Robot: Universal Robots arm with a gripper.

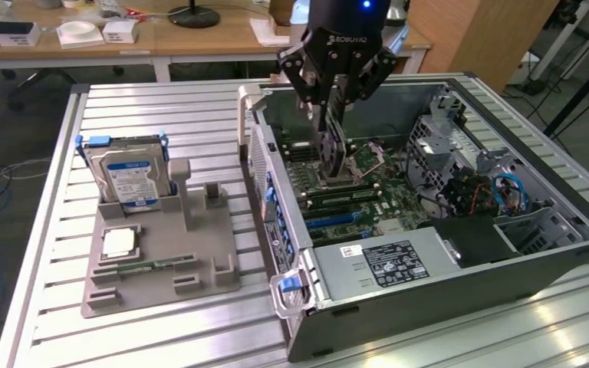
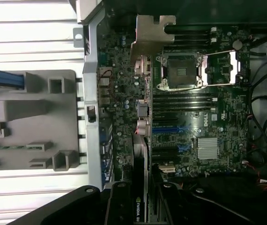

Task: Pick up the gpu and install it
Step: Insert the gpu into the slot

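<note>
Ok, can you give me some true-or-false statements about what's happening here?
The hand grips the gpu. True.
The hard drive stands upright in the grey holder. True.
The gpu lies on the grey holder. False: it is held upright over the motherboard in the computer case.
The computer case is closed. False: its side is open, showing the motherboard.

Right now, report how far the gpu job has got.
Done: the gpu is picked up, clamped in the claw. In hand: it hangs upright inside the open case, over the motherboard. Left: it is not yet seated; the blue slots look bare.
</note>
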